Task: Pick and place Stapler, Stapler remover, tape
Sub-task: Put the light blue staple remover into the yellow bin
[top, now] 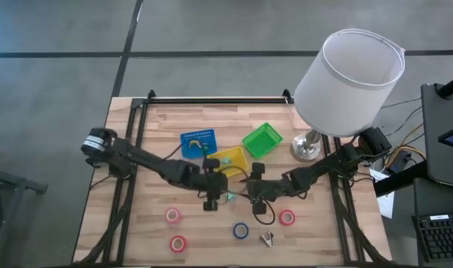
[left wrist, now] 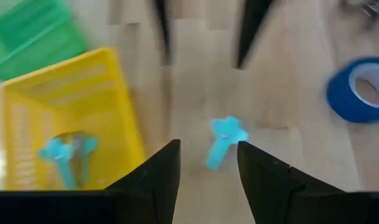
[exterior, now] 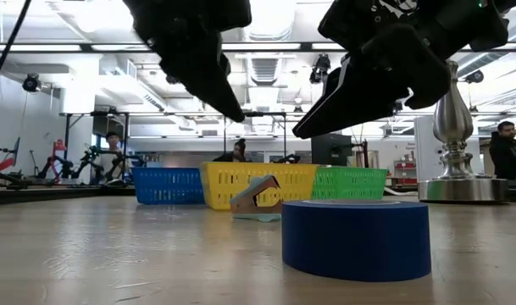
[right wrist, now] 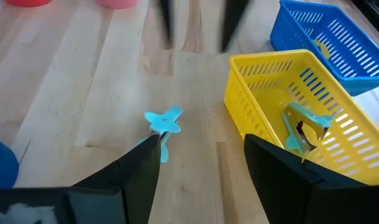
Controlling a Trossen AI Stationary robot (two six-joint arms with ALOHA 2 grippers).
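wooden table (top: 315, 238) holds a yellow bin (top: 231, 158); just beside it lies a light blue staple remover (right wrist: 163, 124), both the left gripper (left wrist: 208, 163) and right gripper (right wrist: 198, 158) spread above it, blue tape (top: 241, 231) nearby.

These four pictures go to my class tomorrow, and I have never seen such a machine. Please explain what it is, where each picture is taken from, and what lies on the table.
It is a robot with two dark arms at a wooden table. One picture looks down from above, one looks level along the tabletop, and two come from cameras on the wrists. The left pincer and right pincer hang open over a light blue staple remover; neither holds anything. Nearby stand a blue bin, a yellow bin with another remover inside, and a green bin. Three pink-red tape rolls and one blue roll lie nearer the front, and a lamp stands at the right.
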